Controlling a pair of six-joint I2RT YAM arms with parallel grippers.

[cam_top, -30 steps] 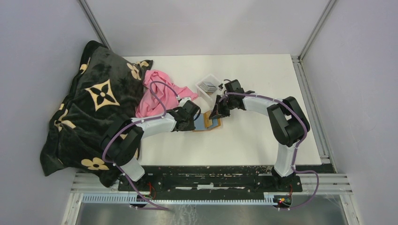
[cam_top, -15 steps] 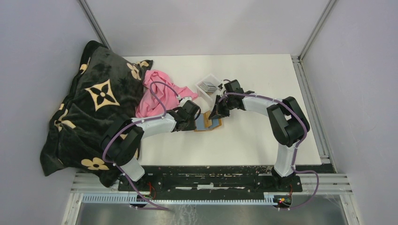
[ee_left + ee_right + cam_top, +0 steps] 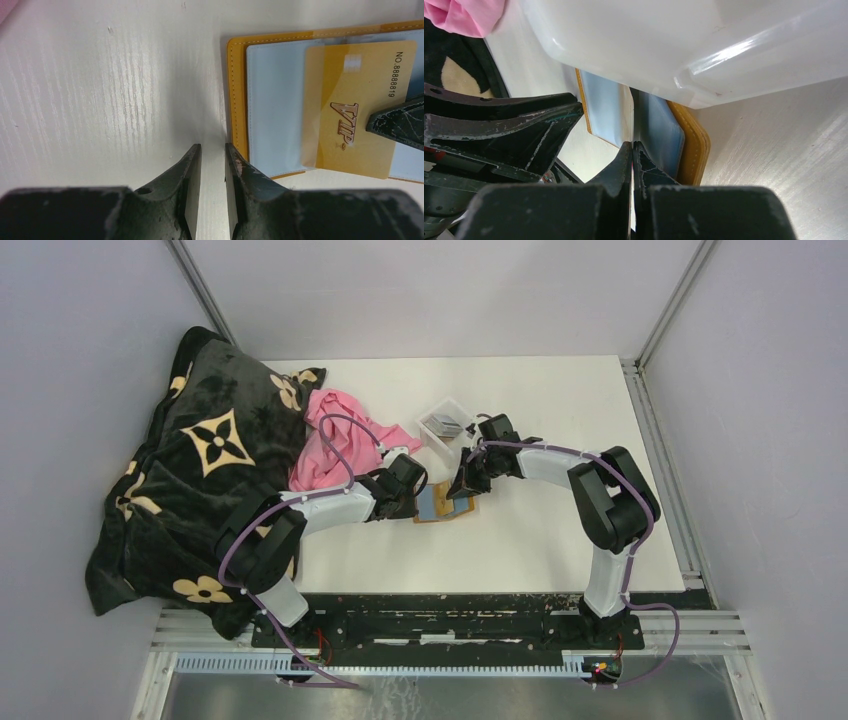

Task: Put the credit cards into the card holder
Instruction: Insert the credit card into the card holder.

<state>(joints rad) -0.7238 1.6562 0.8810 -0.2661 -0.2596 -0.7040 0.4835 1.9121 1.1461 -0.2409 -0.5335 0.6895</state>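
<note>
With my right gripper (image 3: 631,147) pinched shut, tip on the gold plastic VIP card (image 3: 350,105) lying across the open orange leather-like card holder (image 3: 237,100), I'd slide it flat and slowly into the pocket while my narrowly parted, empty left gripper (image 3: 212,155) braces the holder's edge.

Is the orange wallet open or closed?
Open. The card holder lies spread flat, its clear inside pockets facing up, with a gold card on one panel.

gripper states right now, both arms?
left gripper: slightly open, holding nothing, at the wallet edge.
right gripper: shut on the gold card.
</note>
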